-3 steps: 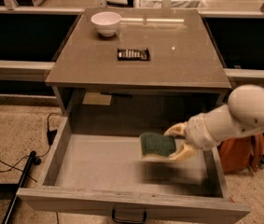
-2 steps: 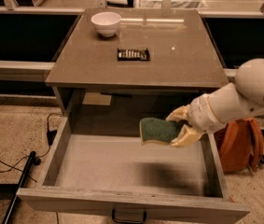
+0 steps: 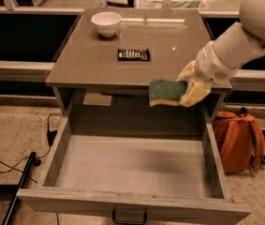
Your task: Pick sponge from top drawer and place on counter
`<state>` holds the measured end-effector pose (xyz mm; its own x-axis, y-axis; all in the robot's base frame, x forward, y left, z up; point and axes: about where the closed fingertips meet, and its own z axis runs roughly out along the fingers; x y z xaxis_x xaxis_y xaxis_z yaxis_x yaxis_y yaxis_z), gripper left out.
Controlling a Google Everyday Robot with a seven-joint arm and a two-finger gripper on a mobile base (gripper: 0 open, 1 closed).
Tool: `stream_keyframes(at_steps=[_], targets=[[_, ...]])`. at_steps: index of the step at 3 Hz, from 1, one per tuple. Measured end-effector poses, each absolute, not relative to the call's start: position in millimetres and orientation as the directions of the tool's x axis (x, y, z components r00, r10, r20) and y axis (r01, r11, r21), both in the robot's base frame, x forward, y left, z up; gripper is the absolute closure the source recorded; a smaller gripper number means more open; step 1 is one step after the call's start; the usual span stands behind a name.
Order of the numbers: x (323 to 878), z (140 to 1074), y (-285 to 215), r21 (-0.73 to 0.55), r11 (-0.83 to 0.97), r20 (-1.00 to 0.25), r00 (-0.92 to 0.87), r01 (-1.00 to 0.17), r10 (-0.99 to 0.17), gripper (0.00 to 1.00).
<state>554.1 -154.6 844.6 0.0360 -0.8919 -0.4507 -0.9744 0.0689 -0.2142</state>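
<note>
gripper (image 3: pixel 184 89) pinching sponge (image 3: pixel 166 92), green face up, in air at counter (image 3: pixel 94 64) front edge, right side | top drawer (image 3: pixel 132 205) pulled open below counter | bowl (image 3: pixel 106 23) and black remote (image 3: pixel 133 54) on counter | orange backpack (image 3: pixel 237 137) right of counter

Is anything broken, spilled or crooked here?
Nothing looks broken or spilled. The bowl sits upright on the counter. The top drawer is pulled wide open, and the pincer holds the sponge in the air by the counter's front edge, not yet set down.
</note>
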Motion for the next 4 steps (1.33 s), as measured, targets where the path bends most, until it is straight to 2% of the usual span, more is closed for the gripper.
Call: stream_keyframes(at_steps=[1,2,4], targets=[[602,868,-179,-0.217,0.214,-0.435,-0.101,-0.953,-0.895,1.0],[644,873,-203,-0.196,0.357,-0.474,-0.23,-0.913,-0.85,0.83],[673,848,-226,-0.055,0.508,-0.541,-0.402,-0.86,-0.739,0.36]])
